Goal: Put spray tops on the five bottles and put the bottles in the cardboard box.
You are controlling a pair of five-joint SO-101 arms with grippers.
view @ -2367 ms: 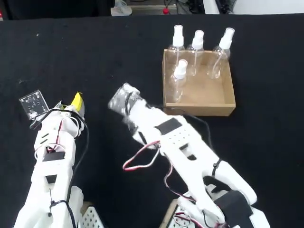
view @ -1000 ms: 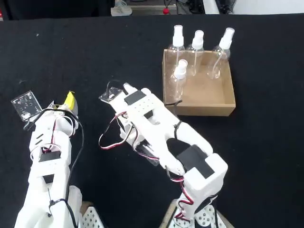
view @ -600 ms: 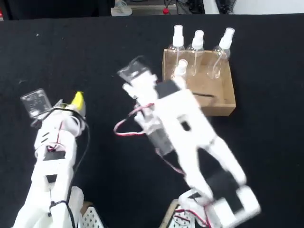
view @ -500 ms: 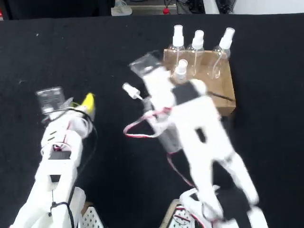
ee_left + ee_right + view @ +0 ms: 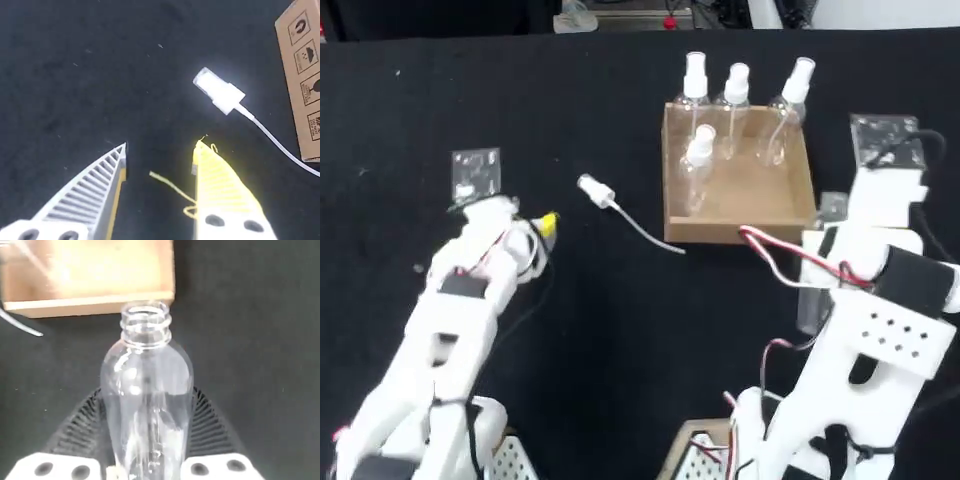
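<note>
Gripping: our right jaws clamp the topless bottle (image 5: 146, 390), near the cardboard box (image 5: 740, 232).
Left jaws: open, over the counter (image 5: 570, 100) near the spray top (image 5: 218, 91).
Cardboard box: we see four topped bottles (image 5: 696, 160) inside.

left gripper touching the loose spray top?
Apart. The left wrist view shows the left gripper open, with bare black table between its fingertips and the spray top lying beyond them.
</note>
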